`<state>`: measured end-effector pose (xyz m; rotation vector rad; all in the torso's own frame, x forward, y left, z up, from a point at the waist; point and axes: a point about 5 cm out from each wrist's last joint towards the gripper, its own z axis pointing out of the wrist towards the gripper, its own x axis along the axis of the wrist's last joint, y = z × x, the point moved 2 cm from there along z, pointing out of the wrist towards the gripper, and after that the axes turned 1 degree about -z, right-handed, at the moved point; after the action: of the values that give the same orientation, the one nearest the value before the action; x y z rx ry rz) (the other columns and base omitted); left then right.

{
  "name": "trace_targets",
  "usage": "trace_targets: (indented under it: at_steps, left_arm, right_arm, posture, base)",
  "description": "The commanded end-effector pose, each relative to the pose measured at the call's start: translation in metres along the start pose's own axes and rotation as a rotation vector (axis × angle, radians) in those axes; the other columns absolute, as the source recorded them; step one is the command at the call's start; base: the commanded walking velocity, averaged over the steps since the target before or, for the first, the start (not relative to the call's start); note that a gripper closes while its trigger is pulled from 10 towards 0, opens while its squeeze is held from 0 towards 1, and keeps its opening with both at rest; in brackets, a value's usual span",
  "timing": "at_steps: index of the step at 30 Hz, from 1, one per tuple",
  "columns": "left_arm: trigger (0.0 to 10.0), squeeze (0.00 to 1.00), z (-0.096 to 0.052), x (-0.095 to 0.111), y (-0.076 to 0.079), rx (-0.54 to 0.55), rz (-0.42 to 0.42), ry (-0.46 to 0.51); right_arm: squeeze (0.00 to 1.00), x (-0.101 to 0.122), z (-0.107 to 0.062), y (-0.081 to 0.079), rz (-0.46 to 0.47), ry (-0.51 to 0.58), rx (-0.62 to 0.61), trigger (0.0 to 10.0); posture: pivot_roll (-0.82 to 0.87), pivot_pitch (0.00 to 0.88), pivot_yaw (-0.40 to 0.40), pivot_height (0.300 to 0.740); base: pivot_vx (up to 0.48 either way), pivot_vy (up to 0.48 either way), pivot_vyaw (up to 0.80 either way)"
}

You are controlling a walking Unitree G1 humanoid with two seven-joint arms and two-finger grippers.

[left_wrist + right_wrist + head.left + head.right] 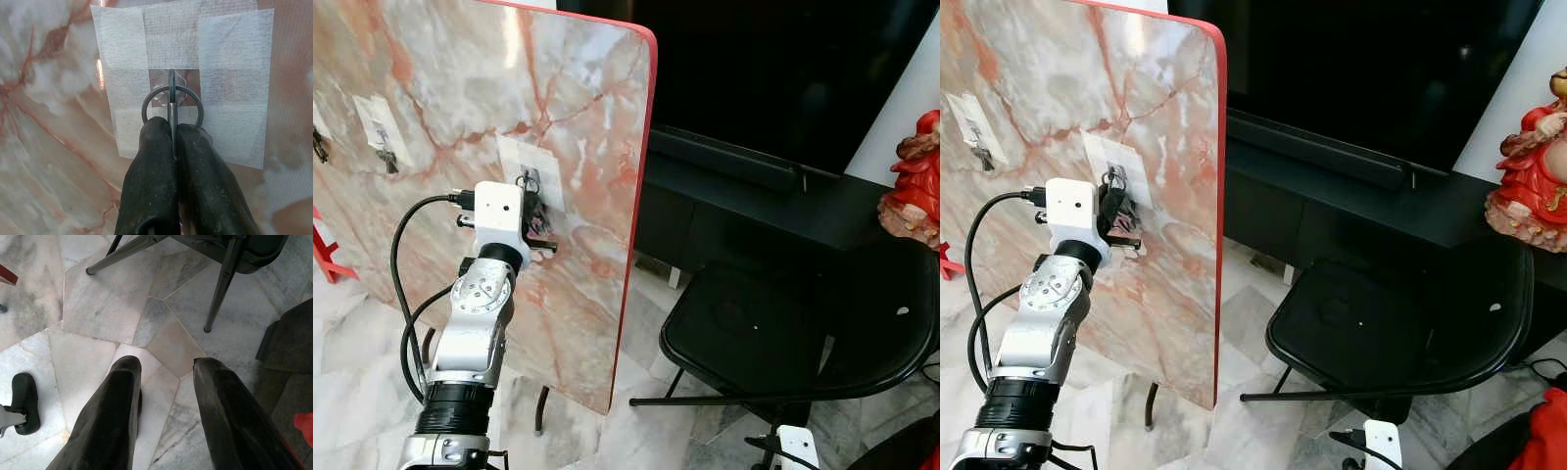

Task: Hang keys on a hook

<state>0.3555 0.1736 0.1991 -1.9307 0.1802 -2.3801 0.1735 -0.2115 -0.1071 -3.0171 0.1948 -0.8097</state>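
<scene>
An upright marble-patterned board (460,108) carries a clear hook (168,90) fixed under white tape (225,73). My left gripper (172,128) is raised against the board and shut on the key ring (195,100), whose metal loop sits over the hook. In the left eye view the same gripper (534,211) presses at the taped patch with the keys (542,227) dangling beside its fingers. My right gripper (164,364) hangs well above the floor, open with nothing between its fingers.
Two more taped hooks with keys (384,157) sit further left on the board. A black chair (783,333) stands to the right, a dark TV cabinet (773,196) behind it, a red figurine (915,181) at far right. Marble tile floor (98,308) below.
</scene>
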Motion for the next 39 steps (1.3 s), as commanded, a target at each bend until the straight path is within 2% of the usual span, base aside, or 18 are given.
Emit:
trace_targets:
  at_steps: [1,8,16,27,39]
  left_arm:
    - [10.0,0.0,0.002,0.0,0.006,-0.036,-0.01,0.0]
    - [10.0,0.0,0.0,-0.004,0.01,-0.058,-0.016,-0.012]
    - [10.0,0.0,-0.003,-0.006,0.006,-0.054,-0.028,-0.012]
    - [10.0,0.0,-0.007,-0.01,0.003,-0.058,-0.091,-0.022]
    - [10.0,0.0,-0.008,-0.012,0.0,-0.051,-0.104,-0.033]
  right_arm:
    - [0.0,0.001,-0.001,0.006,0.0,-0.004,-0.017,10.0]
    - [0.0,0.001,-0.001,0.006,-0.002,-0.005,-0.018,10.0]
    - [0.0,0.001,-0.001,0.006,-0.006,-0.006,-0.018,10.0]
    - [0.0,0.001,-0.001,0.007,-0.006,-0.005,-0.019,10.0]
    - [0.0,0.002,-0.001,0.008,-0.011,-0.006,-0.019,10.0]
  posture:
    - [0.06,0.0,-0.089,0.74]
    - [0.06,0.0,-0.091,0.74]
    - [0.06,0.0,-0.092,0.74]
    - [0.06,0.0,-0.094,0.74]
    - [0.06,0.0,-0.099,0.74]
  base:
    - [0.0,0.0,0.0]
    - [0.0,0.0,0.0]
    - [0.0,0.0,0.0]
    - [0.0,0.0,0.0]
    - [0.0,0.0,0.0]
